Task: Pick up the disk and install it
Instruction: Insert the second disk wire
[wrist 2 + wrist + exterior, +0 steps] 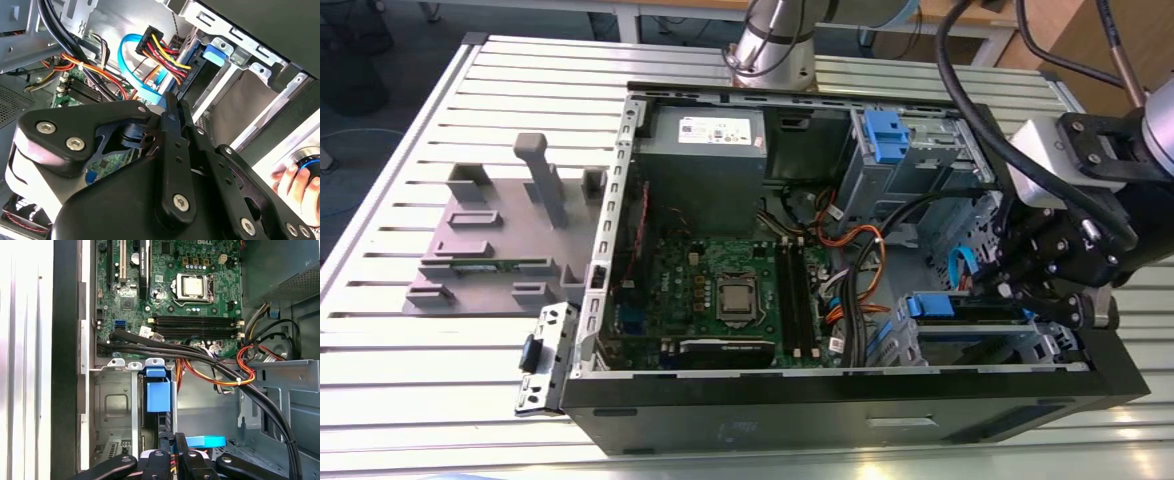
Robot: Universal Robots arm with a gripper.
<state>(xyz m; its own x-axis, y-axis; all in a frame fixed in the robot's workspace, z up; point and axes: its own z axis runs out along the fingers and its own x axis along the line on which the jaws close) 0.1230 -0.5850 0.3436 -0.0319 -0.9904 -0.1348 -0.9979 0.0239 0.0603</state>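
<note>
One grey plastic stand [494,235] with upright posts sits near the left edge of the slatted metal desk [400,350] in the exterior view. To its right an open computer case [854,420] lies on its side, taking up the middle and right of the desk. Inside it, from the exterior view's left, come the green motherboard [720,290] and, above it, the grey power-supply box [707,150], whose white sticker carries print too small to read.

Further right the disk [941,305] stands on edge inside the metal drive cage [987,345], at the case's corner nearest the desk's front right. Its blue plastic bracket [157,396] faces out of the bay, and red, yellow and black wires [165,52] run up to it beside a light-blue cable [137,75]. Its label is hidden.

The gripper [1034,280] hangs just beside that cage. Its fingers [171,117] are nearly closed, and the disk is not between them. A person's hand [290,182] rests on a blue-lit knob [307,162] outside the case.
</note>
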